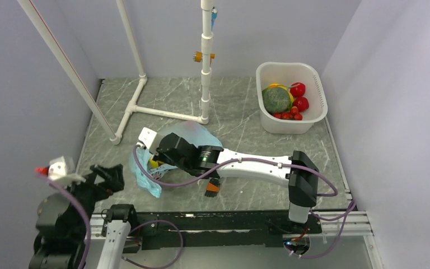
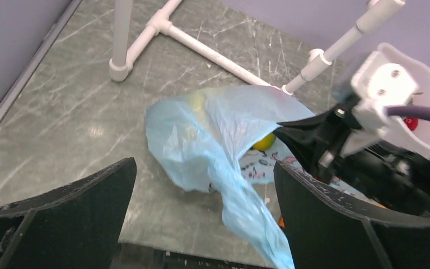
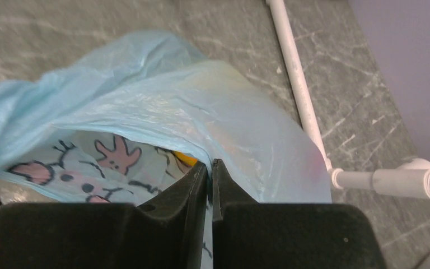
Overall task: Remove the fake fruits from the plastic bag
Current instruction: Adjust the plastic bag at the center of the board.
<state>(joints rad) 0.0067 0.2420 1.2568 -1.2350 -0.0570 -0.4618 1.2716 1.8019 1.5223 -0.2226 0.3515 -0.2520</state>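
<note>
The light-blue plastic bag (image 1: 193,133) lies crumpled on the table left of centre. It also shows in the left wrist view (image 2: 213,126) and the right wrist view (image 3: 162,101). My right gripper (image 1: 158,158) is shut on the edge of the bag's mouth (image 3: 210,166) and holds it up. A yellow fruit (image 2: 264,142) sits inside the bag just behind that edge, and a yellow-orange bit (image 3: 185,158) shows by the fingers. My left gripper (image 1: 113,176) is open and empty, near the bag's left, with a twisted tail of the bag (image 2: 257,224) hanging beyond its jaws (image 2: 204,171).
A white tub (image 1: 316,84) at the back right holds a dark green head of broccoli, red round fruits (image 1: 298,89) and cherry tomatoes (image 1: 287,115). A white pipe frame (image 1: 165,114) stands behind the bag. A small orange thing (image 1: 213,189) lies under the right arm.
</note>
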